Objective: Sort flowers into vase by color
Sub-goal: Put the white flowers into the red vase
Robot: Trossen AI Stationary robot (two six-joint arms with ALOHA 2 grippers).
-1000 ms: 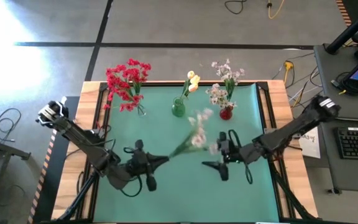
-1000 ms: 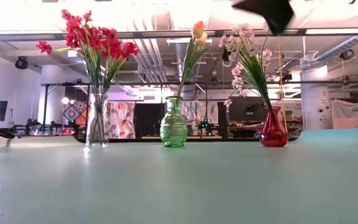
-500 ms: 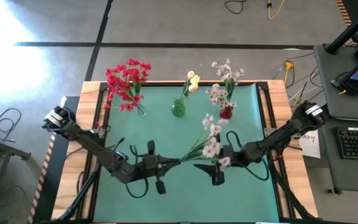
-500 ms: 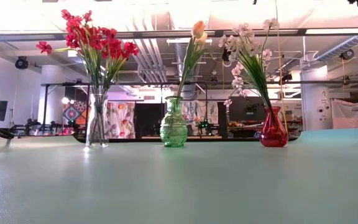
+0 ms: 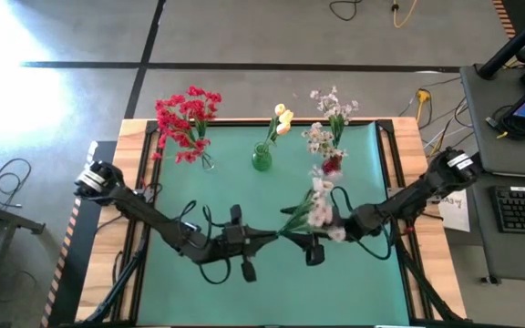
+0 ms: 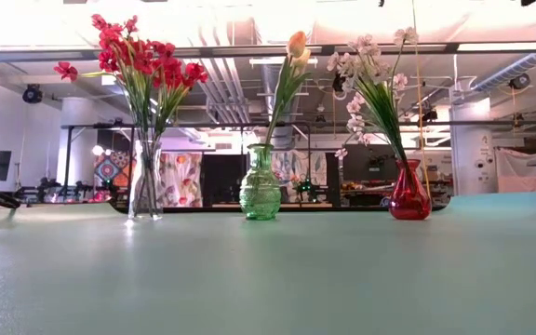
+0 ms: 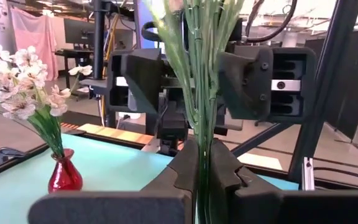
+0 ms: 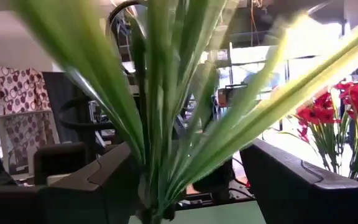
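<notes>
I see three vases in a row along the table's far edge: the clear glass vase (image 5: 207, 162) left, the green glass vase (image 5: 262, 159) in the middle, the red glass vase (image 5: 332, 165) right. Nearer me, mid-table, the left gripper (image 5: 270, 239) and right gripper (image 5: 301, 239) meet on either side of a pale flower spray (image 5: 317, 206), the left clamping its stems, the right's fingers flanking them.

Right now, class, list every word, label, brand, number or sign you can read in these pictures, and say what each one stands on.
No text can be read in any view.
Keyboard beside the table: keys too small to read.
Paper sheet by the right arm: any print too small to read.
Patterned cloths in the room behind: shapes only, no letters.
Vases and flowers: no labels visible.
</notes>
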